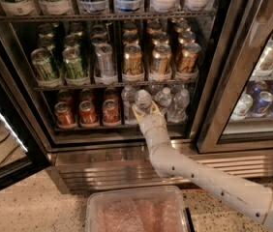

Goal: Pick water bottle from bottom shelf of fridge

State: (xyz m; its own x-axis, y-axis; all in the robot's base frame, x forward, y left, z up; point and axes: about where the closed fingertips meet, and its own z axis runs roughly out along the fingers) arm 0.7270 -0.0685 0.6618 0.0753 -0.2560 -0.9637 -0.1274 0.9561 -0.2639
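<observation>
The fridge (209,81) stands open in front of me. Its bottom shelf (88,126) holds red cans (87,112) on the left and clear water bottles (179,103) on the right. My gripper (146,111) reaches up from the lower right to the middle of this shelf. It is shut on one water bottle (143,100), which has a white cap. The bottle stands upright between the pale fingers (136,112), in front of the other bottles.
The rack above holds green, silver and gold cans (131,59). The ribbed steel base panel (102,163) is under the shelf. A clear plastic bin (136,211) sits on the floor below my arm. The open door (1,129) is at the left. A second cooler (267,100) is at the right.
</observation>
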